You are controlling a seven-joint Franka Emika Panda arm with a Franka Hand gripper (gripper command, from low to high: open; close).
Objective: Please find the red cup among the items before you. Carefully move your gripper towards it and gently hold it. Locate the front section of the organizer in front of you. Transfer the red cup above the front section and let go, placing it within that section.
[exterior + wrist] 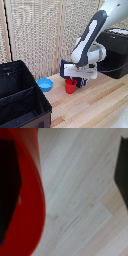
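Note:
The red cup (70,86) stands upright on the wooden table, just to the exterior view's right of a light-blue bowl. My gripper (75,80) is low over the cup, its dark-blue fingers reaching down at the rim. In the wrist view the cup's red wall (31,203) fills one side, with one dark finger inside the cup. The other dark finger (123,173) shows at the opposite edge, well apart from the wall, so the gripper is open. The black fabric organizer (44,102) with its two compartments stands at the exterior view's lower left.
A shallow light-blue bowl (45,84) sits between the organizer and the cup. A glossy black machine (116,50) stands at the exterior view's right, behind the arm. A pale slatted wall runs along the back. The light wooden table (95,107) extends toward the front right.

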